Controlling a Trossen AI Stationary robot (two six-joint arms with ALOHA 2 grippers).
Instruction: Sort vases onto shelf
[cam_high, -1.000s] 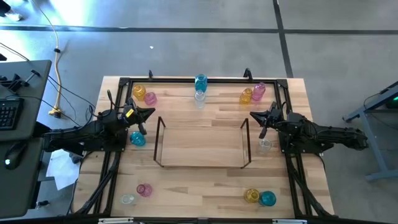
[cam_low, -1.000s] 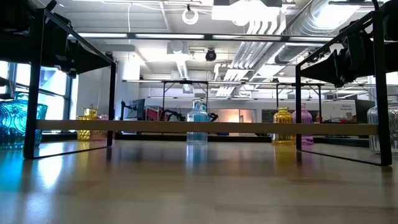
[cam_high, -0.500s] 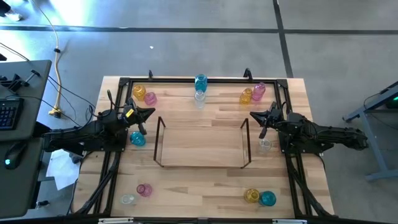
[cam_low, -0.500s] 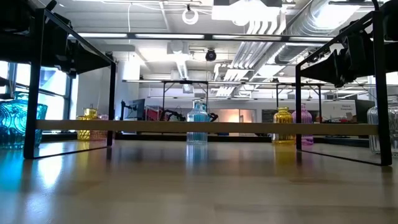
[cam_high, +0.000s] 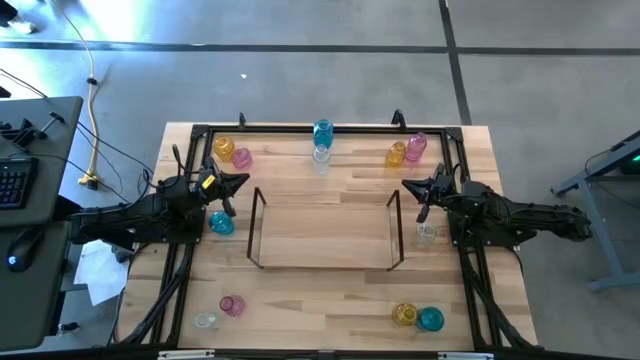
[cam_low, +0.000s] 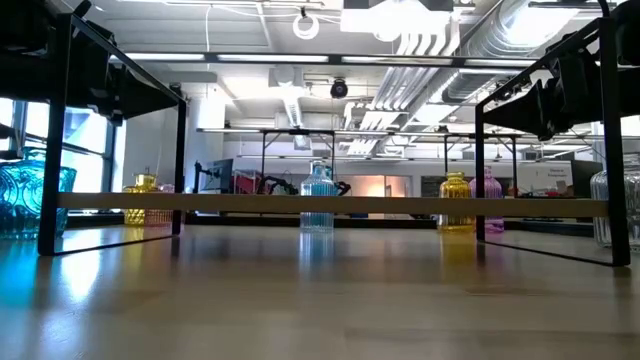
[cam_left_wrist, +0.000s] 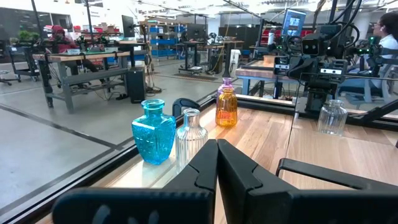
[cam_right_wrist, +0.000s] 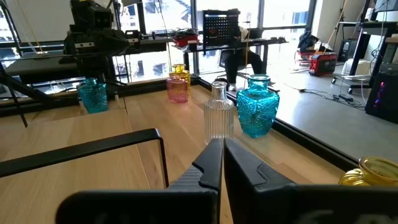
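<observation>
Vases stand scattered in small clusters round the edge of the tabletop (cam_high: 330, 300), none yet on the shelf (cam_high: 325, 228), which sits bare in the middle between the two arms. That layout reads as a starting arrangement: the shelf central, within reach of both arms, the glass spread out for either one to collect.

At the far edge, a teal vase (cam_high: 323, 132) stands just beside a clear vase (cam_high: 320, 155). A yellow vase (cam_high: 223, 148) and pink vase (cam_high: 242, 157) pair up at the far left corner, another yellow vase (cam_high: 396, 154) and pink vase (cam_high: 416, 146) at the far right. Nearer the camera's bottom edge lie a pink and clear pair at left and a yellow and teal pair (cam_high: 418, 317) at right. One teal vase (cam_high: 221, 223) sits close under the left arm; one clear vase (cam_high: 426, 233) close under the right.

Every vase I can see stands upright, long axis vertical, narrow neck pointing up. The shelf's long axis runs left to right across the tabletop, its wire end frames facing the arms.

The left gripper (cam_high: 240, 181) hovers beside the shelf's left end, fingers pressed together and holding nothing. The right gripper (cam_high: 410, 187) mirrors it at the right end, likewise closed and empty. Both look parked, so I judge no pick has begun.
</observation>
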